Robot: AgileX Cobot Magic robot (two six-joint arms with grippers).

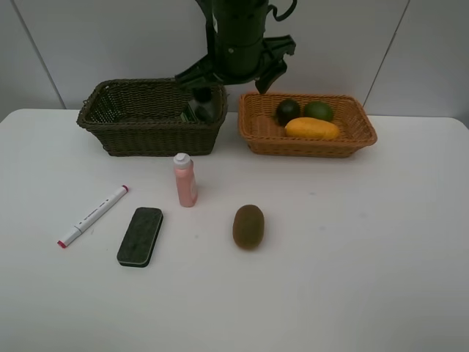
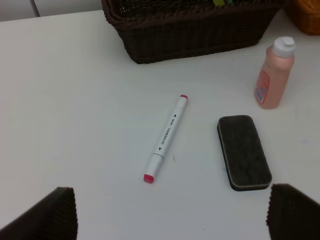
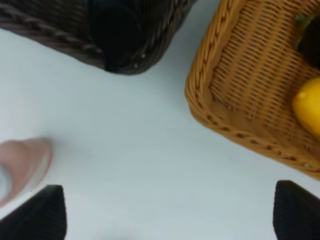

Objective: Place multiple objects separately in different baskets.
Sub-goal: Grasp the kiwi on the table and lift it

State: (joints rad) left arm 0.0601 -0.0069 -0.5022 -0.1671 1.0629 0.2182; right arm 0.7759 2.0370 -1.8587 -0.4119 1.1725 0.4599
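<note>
The left gripper (image 2: 175, 212) is spread wide with nothing between its jaws, hovering over the white table (image 2: 75, 100). Nearest it lies the slim white marker (image 2: 166, 137) with red ends. It is light, stiff, smooth and likely to roll, so I would pinch it across the middle of the barrel. Near it lies the flat black felt eraser (image 2: 244, 152), light and slightly yielding; its long sides suit the jaws. Further on, the pink plastic bottle (image 2: 274, 75) stands upright near the dark olive wicker basket (image 2: 200, 35) — tippy, so best taken around the body below the cap. The right gripper (image 3: 170, 212) is just as wide and empty. It looks down on the gap between that basket and the orange-tan wicker basket (image 3: 240, 75), which holds the yellow mango (image 3: 307, 105). The brown fuzzy kiwi (image 1: 248, 226) lies alone on the table — well apart from both baskets.
</note>
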